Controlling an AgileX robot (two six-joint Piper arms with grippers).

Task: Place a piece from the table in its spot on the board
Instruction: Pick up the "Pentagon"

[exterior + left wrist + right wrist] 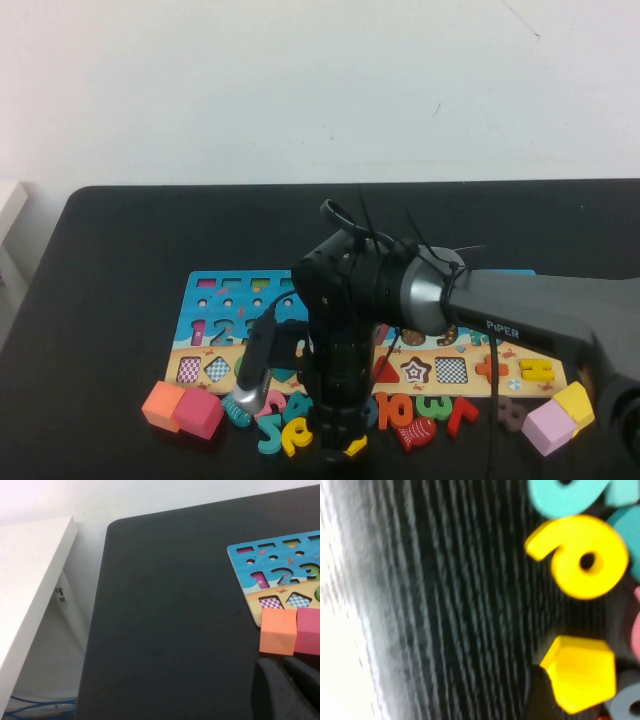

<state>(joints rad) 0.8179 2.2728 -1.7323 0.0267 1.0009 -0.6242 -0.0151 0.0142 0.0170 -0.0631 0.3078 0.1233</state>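
The piece (580, 680), a flat yellow pentagon, lies on the black table (120, 260) in front of the board (215, 290), among loose numbers. In the high view the piece (357, 446) peeks out beside my right gripper (340, 448), which points straight down at the table's near edge. In the right wrist view, one dark finger (536, 700) of my open right gripper (600, 700) touches the pentagon's edge. The other finger is out of frame. My left gripper (292, 685) is held well above the table, its two fingers together.
Loose coloured numbers (400, 410) crowd the strip in front of the board, among them a yellow curved one (580, 555) close to the piece. Orange (162, 404) and pink (200, 413) cubes lie front left, pink (548, 427) and yellow (575, 400) cubes front right.
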